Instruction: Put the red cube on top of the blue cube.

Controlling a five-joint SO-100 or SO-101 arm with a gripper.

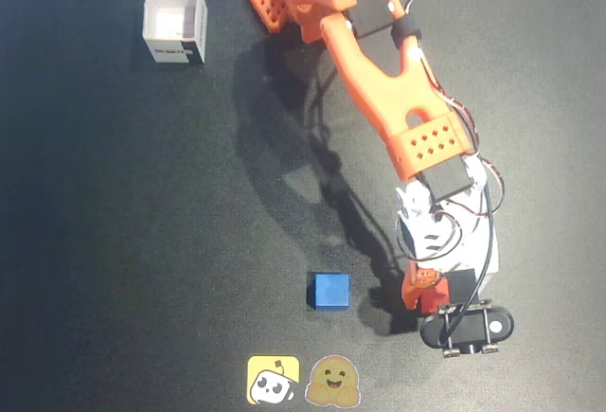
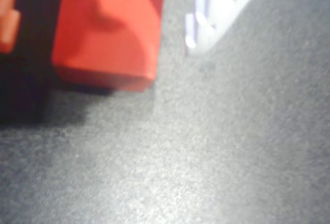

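Sitting free on dark mat, blue cube (image 1: 330,292) waits as stack base, left of arm in overhead view. Red cube (image 1: 422,291) well right of it, under gripper (image 1: 426,289). Wrist view: red cube (image 2: 105,31) matte, plain, on mat between spread fingers; no contact seen, likely not yet gripped.

bare dark table (image 1: 142,241) all round the blue cube (image 1: 329,292), arm (image 1: 379,71) just to its right

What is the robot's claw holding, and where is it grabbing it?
It can't be told: the gripper is at the red cube, but no clear squeeze shows.
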